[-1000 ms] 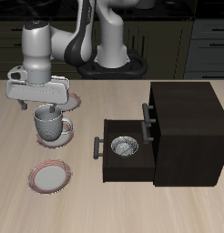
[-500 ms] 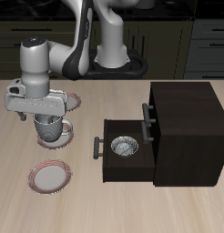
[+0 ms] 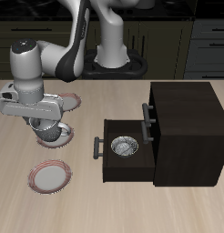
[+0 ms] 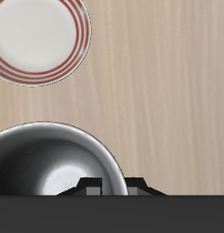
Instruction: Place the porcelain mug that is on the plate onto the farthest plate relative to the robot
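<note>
The grey porcelain mug [image 3: 56,134] stands on a red-rimmed plate [image 3: 69,137] in the middle of a row of three plates. My gripper [image 3: 45,126] is lowered onto the mug; in the wrist view the gripper [image 4: 114,185] has its jaws closed on the mug's rim [image 4: 50,168]. The farthest plate [image 3: 48,177] lies empty near the table's front edge, just in front of the mug. It also shows in the wrist view [image 4: 36,36].
A third plate [image 3: 75,98] lies behind the mug, nearer the robot's base. A dark cabinet [image 3: 187,127] stands beside them, its drawer [image 3: 123,146] pulled open with a small round dish [image 3: 125,144] inside.
My gripper has come down from above the mug to the level of its rim and shifted slightly sideways. The mug stays on its plate.
</note>
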### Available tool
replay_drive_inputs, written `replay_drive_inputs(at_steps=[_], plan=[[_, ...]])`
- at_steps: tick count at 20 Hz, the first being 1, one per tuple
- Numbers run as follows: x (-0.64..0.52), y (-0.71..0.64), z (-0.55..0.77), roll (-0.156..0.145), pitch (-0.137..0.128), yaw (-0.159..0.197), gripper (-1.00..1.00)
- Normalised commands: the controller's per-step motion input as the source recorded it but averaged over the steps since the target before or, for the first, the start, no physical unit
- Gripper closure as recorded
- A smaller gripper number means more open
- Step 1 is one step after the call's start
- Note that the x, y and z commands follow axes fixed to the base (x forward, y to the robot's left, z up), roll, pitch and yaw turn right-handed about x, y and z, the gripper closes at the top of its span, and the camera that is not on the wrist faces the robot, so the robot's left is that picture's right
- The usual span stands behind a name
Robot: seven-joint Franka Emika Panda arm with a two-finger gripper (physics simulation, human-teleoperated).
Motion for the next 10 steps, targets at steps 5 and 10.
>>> replay_drive_inputs(at_steps=[5,10], plan=[[0.01,0.06,0.04,0.017,-0.002,-0.013,1.00],[0.08,0.13,0.13,0.022,-0.012,-0.012,1.00]])
